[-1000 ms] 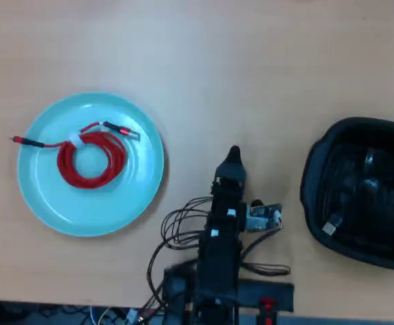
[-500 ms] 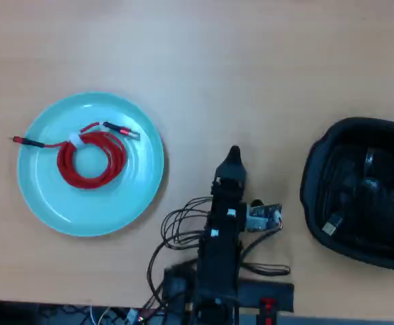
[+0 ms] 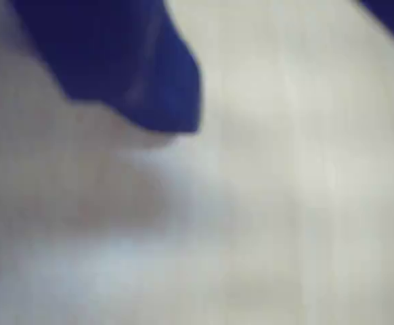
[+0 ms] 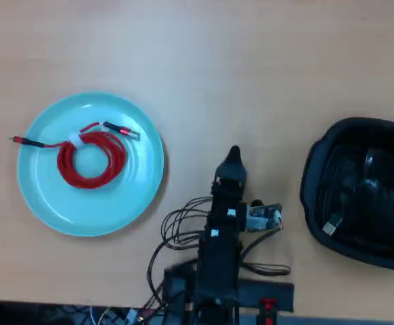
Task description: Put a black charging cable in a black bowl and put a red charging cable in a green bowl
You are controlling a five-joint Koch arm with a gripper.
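The red charging cable (image 4: 91, 158) lies coiled inside the green bowl (image 4: 139, 196) at the left of the overhead view, one plug end poking over the bowl's left rim. In the black bowl (image 4: 313, 177) at the right edge rests the black charging cable (image 4: 367, 196), a silver plug showing near the bowl's lower left. My gripper (image 4: 233, 155) points up between the two bowls, touching neither, with nothing seen in it. Only a single pointed tip shows there. The wrist view is blurred: a dark jaw tip (image 3: 163, 101) hangs over pale table.
The arm's base and loose black wires (image 4: 183, 227) sit at the bottom centre, beside a small circuit board (image 4: 265, 218). Bare wooden table (image 4: 237, 68) stretches across the top half.
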